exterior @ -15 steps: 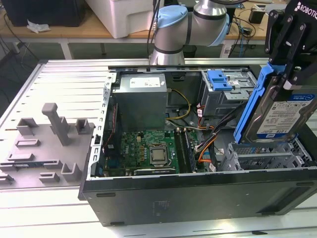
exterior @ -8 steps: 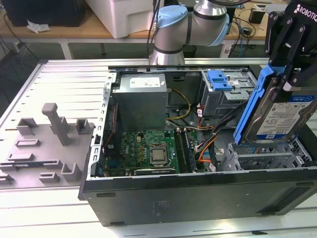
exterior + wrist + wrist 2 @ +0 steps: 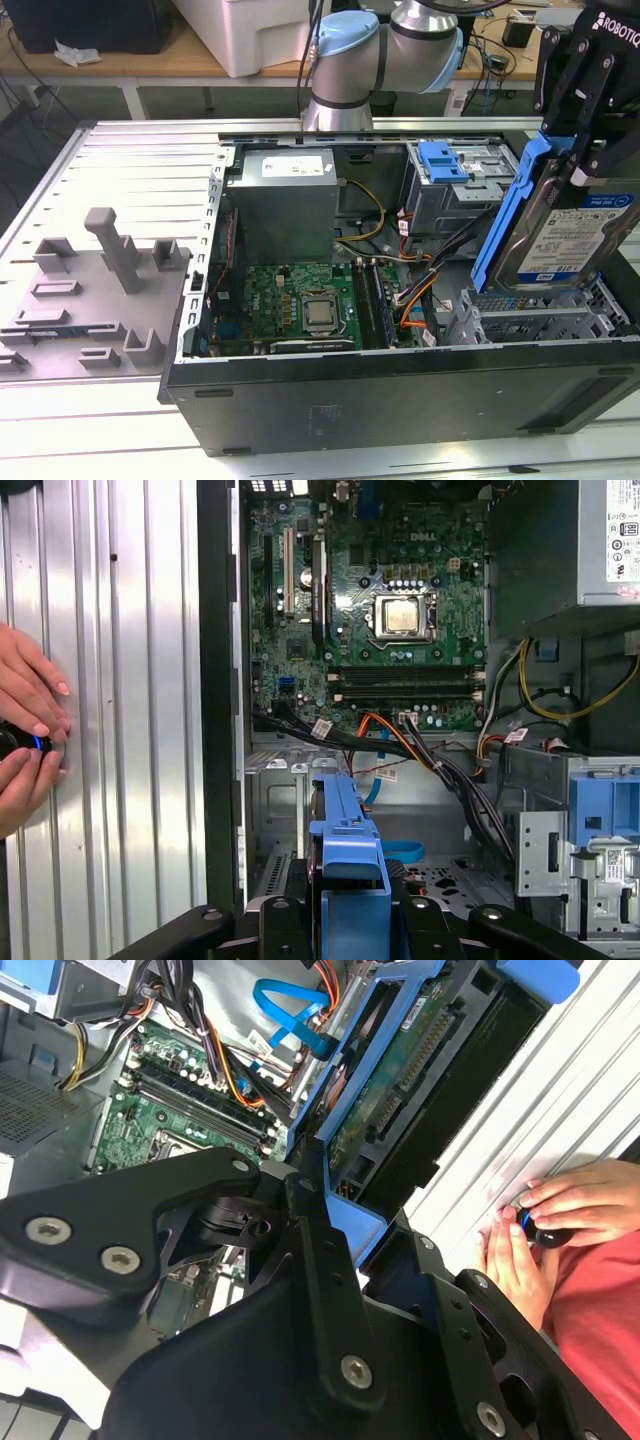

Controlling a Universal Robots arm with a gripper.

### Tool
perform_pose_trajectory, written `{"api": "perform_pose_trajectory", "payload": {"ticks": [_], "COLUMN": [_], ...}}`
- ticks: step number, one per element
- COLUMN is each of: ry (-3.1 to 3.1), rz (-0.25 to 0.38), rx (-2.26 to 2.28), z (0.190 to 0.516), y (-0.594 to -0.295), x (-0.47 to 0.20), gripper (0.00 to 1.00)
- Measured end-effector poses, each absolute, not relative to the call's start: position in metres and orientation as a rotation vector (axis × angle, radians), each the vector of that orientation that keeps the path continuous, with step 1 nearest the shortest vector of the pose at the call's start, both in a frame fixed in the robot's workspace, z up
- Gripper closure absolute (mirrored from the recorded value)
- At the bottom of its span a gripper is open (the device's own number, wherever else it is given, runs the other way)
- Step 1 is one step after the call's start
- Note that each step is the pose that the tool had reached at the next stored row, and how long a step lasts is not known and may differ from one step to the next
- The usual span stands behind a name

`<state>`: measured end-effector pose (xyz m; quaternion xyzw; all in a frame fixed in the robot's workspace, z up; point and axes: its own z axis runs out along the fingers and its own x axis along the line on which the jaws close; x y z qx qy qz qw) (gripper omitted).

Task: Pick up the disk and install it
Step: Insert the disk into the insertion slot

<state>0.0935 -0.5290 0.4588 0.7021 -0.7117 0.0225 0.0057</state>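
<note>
Exterior view's left: grey moulded fixture tray sits on the ribbed desk, clear of your work | centre: open black computer case lies side-up, giving you bay access | right: black tool clamped on the blue-bracketed silver disk, held on edge just over the grey metal drive bay, probably to clear cables.

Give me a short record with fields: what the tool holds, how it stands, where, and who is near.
tool state: tool shut on the disk
disk pose: upright on edge, blue bracket framing it
disk place: over the drive cage, at the exterior view's right of the open computer case
nearby: a person's hands beside the case
</note>
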Motion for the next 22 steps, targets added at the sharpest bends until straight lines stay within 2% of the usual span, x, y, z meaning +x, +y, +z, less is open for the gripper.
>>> {"api": "perform_pose_trajectory", "payload": {"ticks": [22], "ry": [-2.228], "rz": [0.071], "rx": [2.198], "z": [0.4527], "y": [-0.5301], "x": [0.0944], "gripper": [0.64]}}
